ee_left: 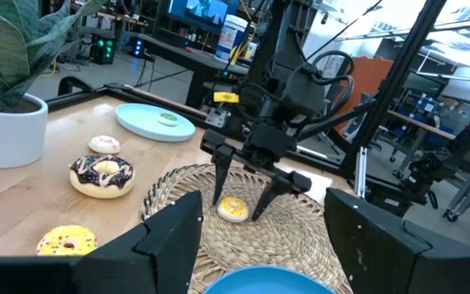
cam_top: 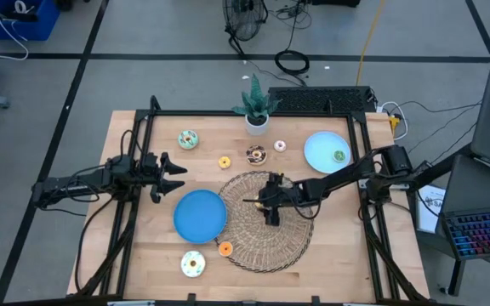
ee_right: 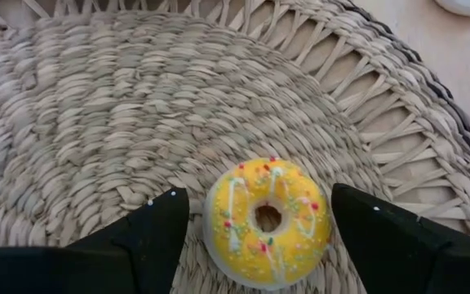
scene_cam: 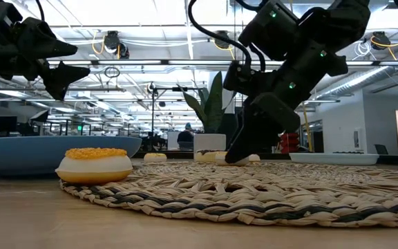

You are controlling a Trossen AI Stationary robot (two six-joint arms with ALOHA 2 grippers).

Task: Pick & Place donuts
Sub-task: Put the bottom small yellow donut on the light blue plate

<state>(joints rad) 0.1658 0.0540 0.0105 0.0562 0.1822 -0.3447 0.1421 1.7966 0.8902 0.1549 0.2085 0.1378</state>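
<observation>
A yellow sprinkled donut (ee_right: 268, 222) lies flat on the wicker mat (cam_top: 262, 223). My right gripper (ee_right: 255, 194) hangs over it, pointing down and open, one finger on each side with a gap to the donut; the left wrist view shows the same donut (ee_left: 233, 209) between those fingers. My left gripper (cam_top: 174, 174) waits open above the table's left side, beside the blue plate (cam_top: 200, 215). Other donuts rest on the table: mint (cam_top: 188, 138), yellow (cam_top: 225, 161), brown (cam_top: 256, 154), pink-white (cam_top: 280, 146), orange (cam_top: 225, 249), white-yellow (cam_top: 193, 263). A green one (cam_top: 339, 155) lies on the pale plate (cam_top: 320, 151).
A potted plant (cam_top: 256, 110) stands at the far edge, behind the brown donut. The black frame posts run along the table's left and right sides. Bare wood shows on the near right, beside the mat.
</observation>
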